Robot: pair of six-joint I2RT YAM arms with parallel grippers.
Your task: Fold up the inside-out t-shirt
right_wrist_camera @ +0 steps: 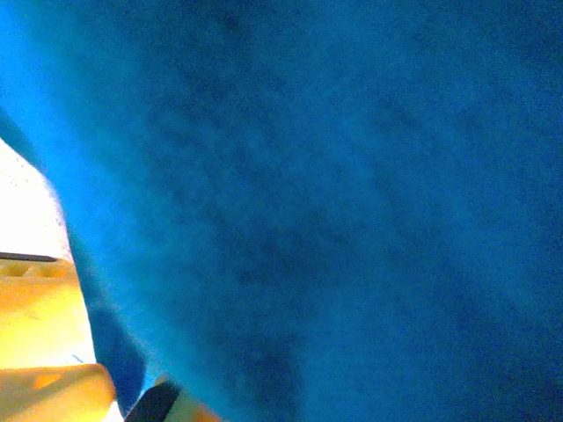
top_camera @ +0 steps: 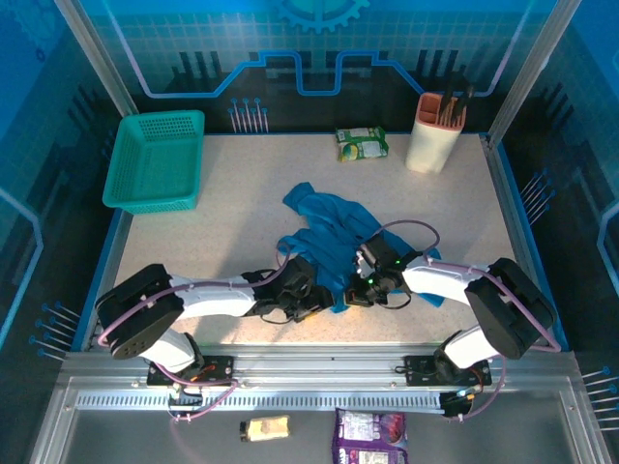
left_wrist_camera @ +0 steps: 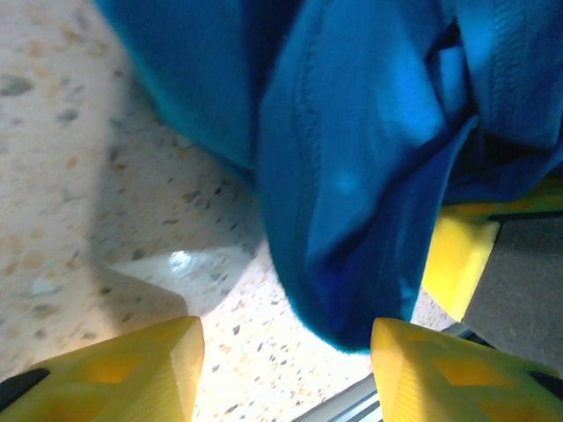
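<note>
Two arms meet low in the middle of the top view, at the near edge of the shirt (top_camera: 324,227), which lies crumpled on the bench (top_camera: 242,193), centre frame. No fold is made yet; by my reading, all the flattening and folding is left. Left jaws stand apart, yellow fingers (left_wrist_camera: 132,369) on either side of a hanging lobe of cloth, not touching it. Right jaws are clenched, seemingly on shirt cloth, though cloth and blur hide the pinch itself.
</note>
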